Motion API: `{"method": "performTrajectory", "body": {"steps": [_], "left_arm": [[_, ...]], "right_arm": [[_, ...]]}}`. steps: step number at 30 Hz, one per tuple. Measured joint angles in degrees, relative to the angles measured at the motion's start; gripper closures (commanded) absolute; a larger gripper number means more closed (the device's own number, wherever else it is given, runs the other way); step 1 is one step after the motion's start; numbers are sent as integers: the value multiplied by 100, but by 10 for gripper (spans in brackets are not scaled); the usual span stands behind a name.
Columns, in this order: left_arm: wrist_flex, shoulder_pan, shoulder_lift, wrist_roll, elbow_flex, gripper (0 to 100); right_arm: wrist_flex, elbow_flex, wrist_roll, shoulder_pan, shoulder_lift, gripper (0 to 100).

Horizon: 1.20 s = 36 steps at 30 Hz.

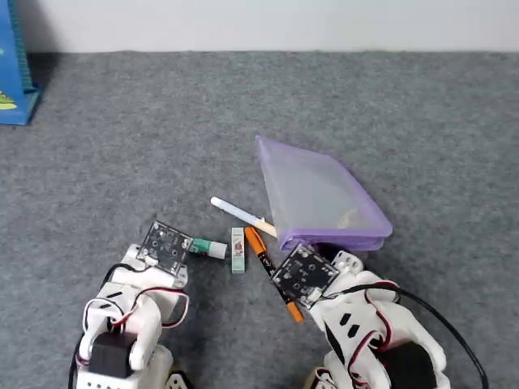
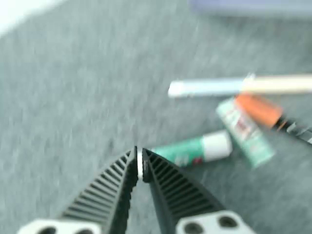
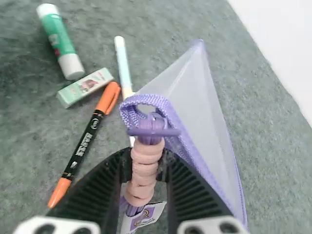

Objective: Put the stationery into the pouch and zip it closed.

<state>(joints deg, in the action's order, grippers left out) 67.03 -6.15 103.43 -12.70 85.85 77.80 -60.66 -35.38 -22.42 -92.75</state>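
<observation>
Four items, the glue stick [image 1: 208,247], eraser [image 1: 238,250], orange marker [image 1: 259,253] and white pen [image 1: 239,214], lie just beside the pouch [image 1: 320,194]. The right gripper [image 3: 146,163] clamps the pouch's zipper pull [image 3: 144,148]. The left gripper [image 2: 139,163], jaws nearly together, sits farther from the pouch, at the glue stick's end.

Five things lie on the bench [image 1: 405,105]: one purple pouch [image 1: 316,194], one glue stick [image 1: 208,247], one eraser [image 1: 238,250], one orange marker [image 1: 255,241] and one white pen [image 1: 237,212]. One blue box [image 1: 12,73] stands at its edge.

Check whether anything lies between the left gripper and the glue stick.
Nothing visible does. The left gripper sits right at the green end of the glue stick, over bare carpet. The small box, marker and pen lie beyond it.
</observation>
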Motion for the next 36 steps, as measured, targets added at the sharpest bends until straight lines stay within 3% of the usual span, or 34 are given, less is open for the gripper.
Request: {"method": "performTrajectory", "body": {"steps": [9, 17, 24, 36], "left_arm": [[-158, -1530, 0, 1626, -747, 654], [-914, -2971, 0, 2127, -747, 653], [-1767, -3121, 0, 2127, -651, 684], [-1829, -2848, 0, 2127, -255, 684]], "right_arm": [[-44, 18, 229, 132, -9, 991], [220, 677, 255, 158, -9, 991], [642, 721, 273, -466, -9, 991], [835, 993, 273, -545, -9, 991]]}}
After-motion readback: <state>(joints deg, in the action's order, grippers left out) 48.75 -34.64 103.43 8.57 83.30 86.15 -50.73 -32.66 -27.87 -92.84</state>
